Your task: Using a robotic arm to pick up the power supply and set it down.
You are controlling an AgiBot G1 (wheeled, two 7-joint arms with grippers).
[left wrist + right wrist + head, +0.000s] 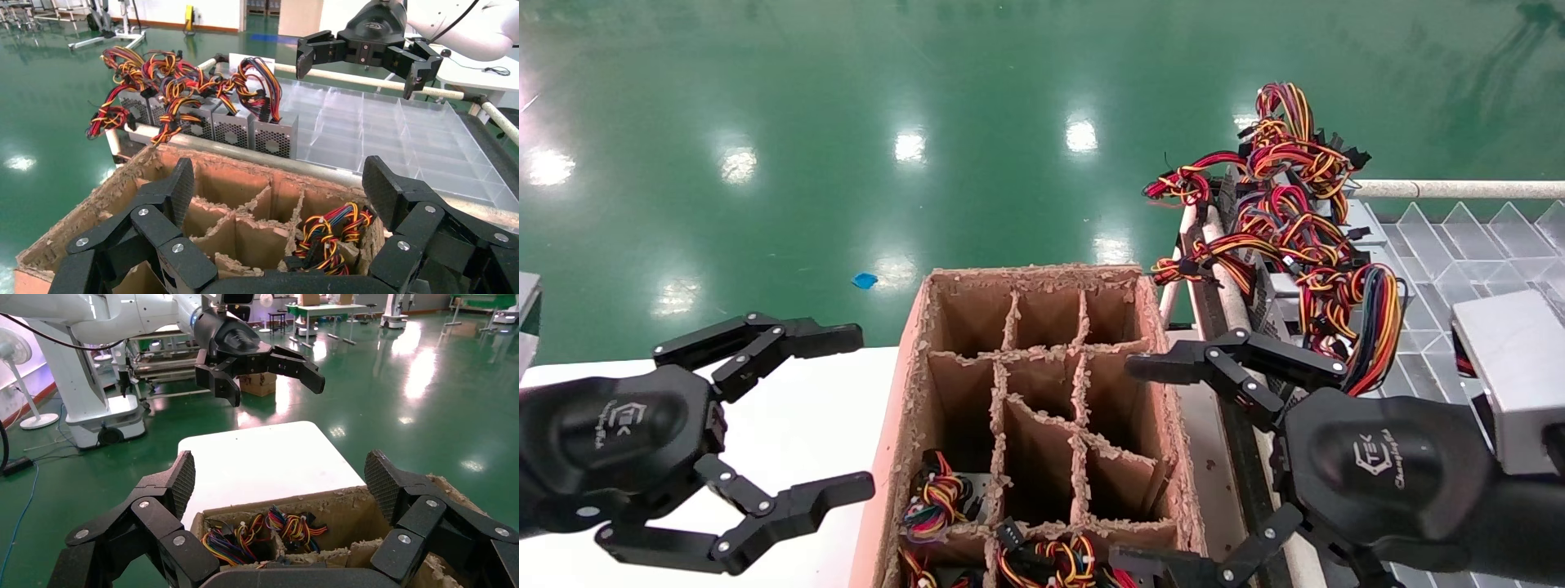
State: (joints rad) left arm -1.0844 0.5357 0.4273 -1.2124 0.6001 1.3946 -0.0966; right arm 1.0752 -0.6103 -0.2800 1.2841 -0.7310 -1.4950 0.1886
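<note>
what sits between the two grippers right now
In the head view, the divided cardboard box sits between the open left gripper and open right gripper; some near cells hold wire bundles, the rest look empty.

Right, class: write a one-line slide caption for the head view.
Both open claws, left claw and right claw, flank the divided cardboard box.

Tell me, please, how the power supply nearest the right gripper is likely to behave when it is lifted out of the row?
The power supply is a metal box, so it is probably rigid and fairly heavy. Its wire bundle looks floppy and will likely dangle, perhaps snagging the neighbours' wires. Its smooth sides may slip between the open right gripper fingers.
</note>
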